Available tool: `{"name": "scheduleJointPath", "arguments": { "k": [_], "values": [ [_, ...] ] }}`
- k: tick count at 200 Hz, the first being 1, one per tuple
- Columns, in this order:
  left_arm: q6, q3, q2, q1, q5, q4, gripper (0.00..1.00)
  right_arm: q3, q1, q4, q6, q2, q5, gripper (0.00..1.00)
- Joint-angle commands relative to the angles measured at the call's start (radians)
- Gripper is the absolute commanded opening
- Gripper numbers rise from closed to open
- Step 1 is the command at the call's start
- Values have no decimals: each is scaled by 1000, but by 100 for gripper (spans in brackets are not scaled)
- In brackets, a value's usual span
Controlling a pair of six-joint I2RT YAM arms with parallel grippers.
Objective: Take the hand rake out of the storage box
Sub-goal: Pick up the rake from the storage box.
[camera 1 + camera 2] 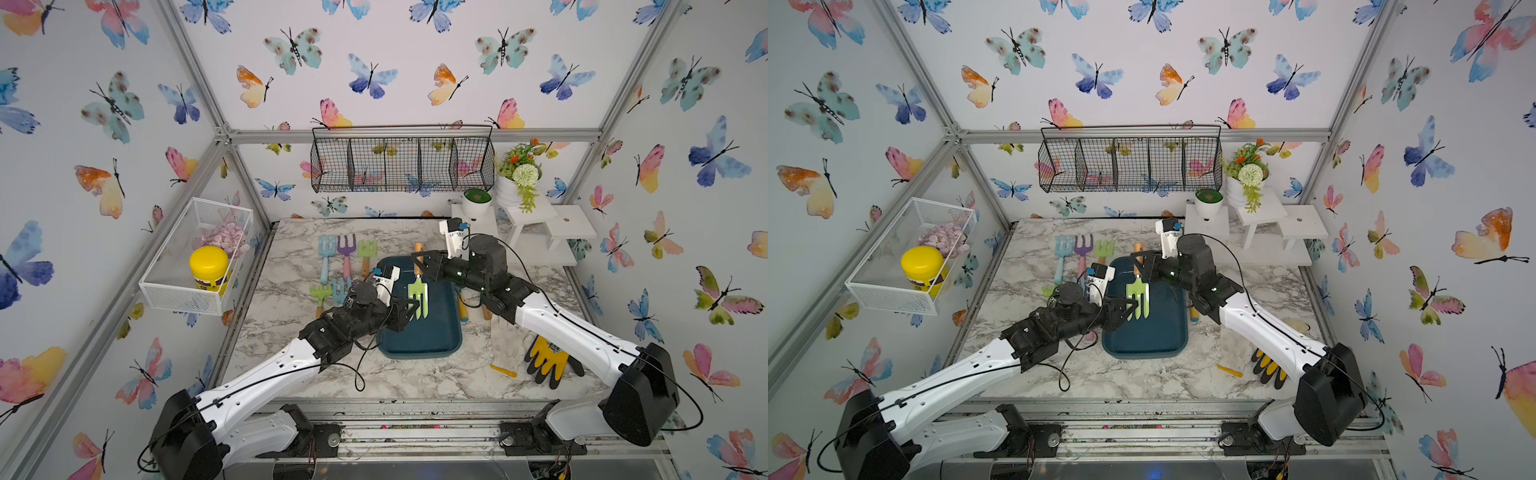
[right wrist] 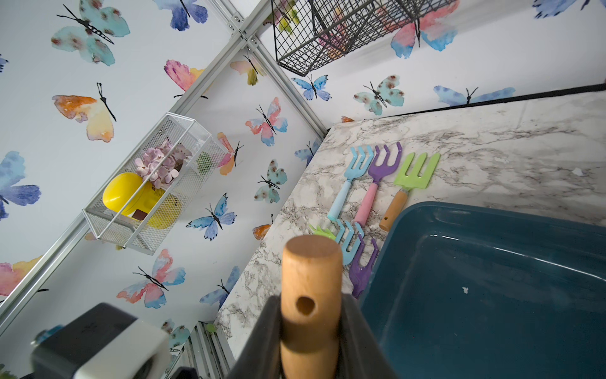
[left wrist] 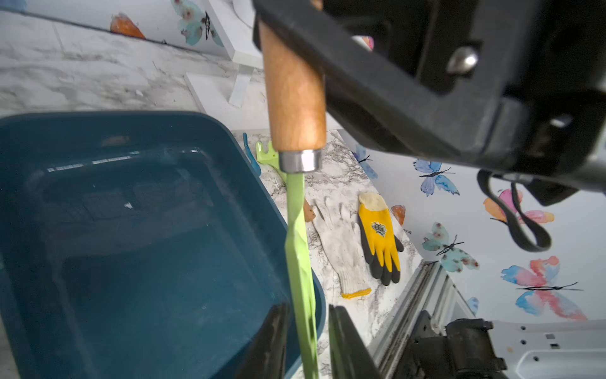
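Rake [image 1: 417, 291] is hanging in the air over the box [image 1: 419, 353], with its wooden handle pointing toward the back wall and its green tines toward the robot. The right claw [image 1: 419, 264] is gripping the handle from the side; the right wrist view shows its two fingers pressing on the wood just below the handle's end [image 2: 310, 279]. The left claw [image 1: 413, 307] is reaching in at the green head. In the left wrist view its fingers [image 3: 272, 341] are standing on either side of the thin green blade [image 3: 300, 262], close in, but I cannot tell whether they are pinching it or only flanking it.

Judging by this, the lift is done: the rake is off the box floor, which is lying bare in both wrist views. What is left is the carry-out, since in both top views the rake is hovering above the box [image 1: 1144, 353] rather than beside it. It needs moving sideways past the rim and setting down on the table [image 1: 291, 365], perhaps near the other rakes [image 1: 345, 253] lying left of the box.
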Motion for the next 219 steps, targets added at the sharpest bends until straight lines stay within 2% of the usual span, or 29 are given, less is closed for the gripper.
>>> {"name": "scheduleJointPath", "arguments": {
  "k": [1,39,56,72,88,100,115,129,170,219],
  "values": [
    [3,3,3,3,33,11,17,-21,2,50,14,-32,-32,17],
    [21,35,-13,4,8,-59,8,-24,2,30,-7,-37,-30,24],
    [37,96,-10,12,-35,-173,3,-30,2,-1,-28,-44,3,30],
    [49,160,2,37,-30,-280,0,-40,2,-27,-53,-53,32,38],
    [63,208,16,76,23,-357,0,-39,2,-66,-88,-62,52,55],
    [76,238,28,106,76,-406,0,-37,2,-102,-115,-71,71,78],
    [105,276,43,133,121,-460,0,-37,2,-144,-151,-86,103,97],
    [138,319,62,152,128,-528,0,-43,2,-175,-198,-98,119,98],
    [230,457,168,213,151,-743,0,-123,2,-215,-509,-134,117,98],
    [320,583,308,248,177,-977,0,-128,2,-297,-726,-80,294,98]
  ]
}}
